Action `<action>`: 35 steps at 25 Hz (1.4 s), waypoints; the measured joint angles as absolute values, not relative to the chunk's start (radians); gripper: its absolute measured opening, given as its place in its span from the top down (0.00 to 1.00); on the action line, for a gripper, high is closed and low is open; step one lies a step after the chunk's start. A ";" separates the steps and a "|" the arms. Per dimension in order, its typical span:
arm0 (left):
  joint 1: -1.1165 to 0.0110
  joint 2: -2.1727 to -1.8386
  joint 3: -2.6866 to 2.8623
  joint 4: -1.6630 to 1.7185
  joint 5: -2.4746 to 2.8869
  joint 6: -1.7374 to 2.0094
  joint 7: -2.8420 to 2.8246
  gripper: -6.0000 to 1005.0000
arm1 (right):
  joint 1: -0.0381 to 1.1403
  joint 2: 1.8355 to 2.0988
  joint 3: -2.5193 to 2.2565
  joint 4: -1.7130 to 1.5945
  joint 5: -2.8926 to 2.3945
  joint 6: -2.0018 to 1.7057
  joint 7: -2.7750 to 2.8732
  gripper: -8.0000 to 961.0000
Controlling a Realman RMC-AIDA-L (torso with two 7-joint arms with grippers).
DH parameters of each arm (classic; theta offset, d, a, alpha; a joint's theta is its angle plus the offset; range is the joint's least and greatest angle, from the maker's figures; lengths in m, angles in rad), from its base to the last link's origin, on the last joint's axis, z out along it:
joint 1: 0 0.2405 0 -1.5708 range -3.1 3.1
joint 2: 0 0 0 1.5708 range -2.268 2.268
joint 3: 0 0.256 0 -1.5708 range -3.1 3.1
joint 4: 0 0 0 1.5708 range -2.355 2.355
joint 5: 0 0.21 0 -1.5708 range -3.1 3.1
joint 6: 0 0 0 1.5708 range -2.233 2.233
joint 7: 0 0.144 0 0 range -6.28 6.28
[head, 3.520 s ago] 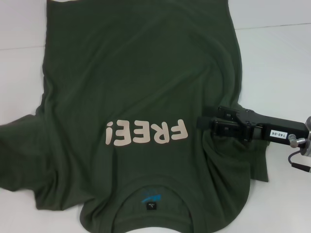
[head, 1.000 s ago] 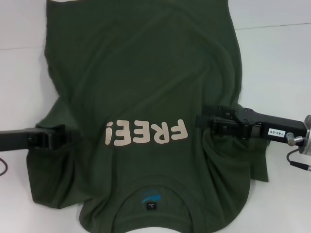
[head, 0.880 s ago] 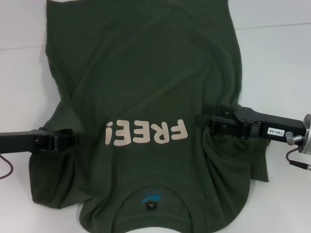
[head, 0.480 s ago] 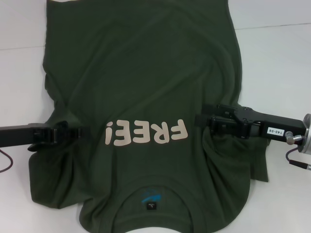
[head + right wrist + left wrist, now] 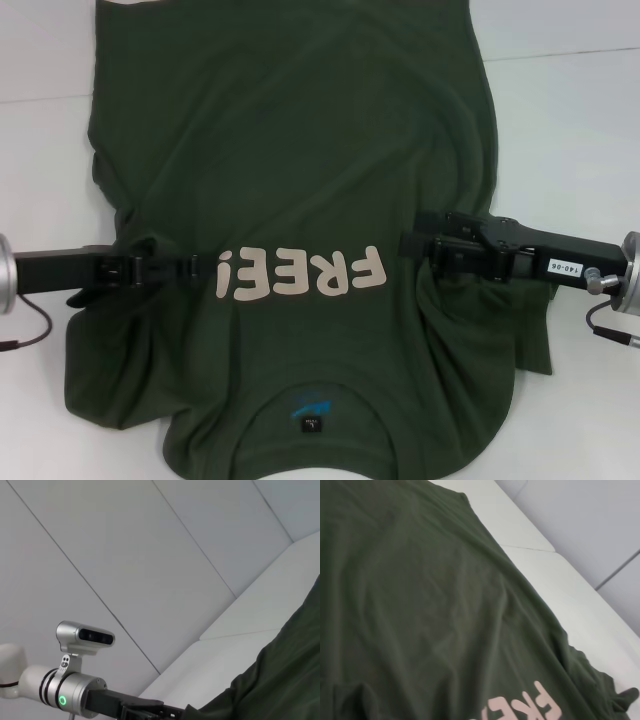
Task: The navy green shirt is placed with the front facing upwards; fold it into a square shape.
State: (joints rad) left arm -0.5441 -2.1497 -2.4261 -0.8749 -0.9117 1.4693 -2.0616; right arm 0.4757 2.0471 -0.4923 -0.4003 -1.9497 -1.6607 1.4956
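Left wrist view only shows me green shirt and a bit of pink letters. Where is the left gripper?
Observer: In the head view, the left gripper is low over the navy green shirt, right beside the exclamation-mark end of the pink FREE lettering.
Operator: And the other one?
Observer: The right gripper is over the shirt at the F end of the word, and its arm reaches in from the robot's right.
Operator: Which end of the shirt is closest to the robot?
Observer: The neck opening, which has a small blue print inside it.
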 joint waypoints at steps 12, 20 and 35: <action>-0.554 -2.157 -2.426 -0.864 -0.967 1.486 -2.005 0.12 | 0.477 2.048 -0.492 -0.400 -1.948 -1.655 1.496 0.05; -0.549 -2.159 -2.423 -0.866 -1.004 1.492 -1.953 0.12 | 0.477 2.048 -0.492 -0.400 -1.948 -1.655 1.496 0.05; -0.513 -2.160 -2.423 -0.870 -1.006 1.404 -1.881 0.15 | 0.480 2.054 -0.476 -0.400 -1.948 -1.655 1.496 0.05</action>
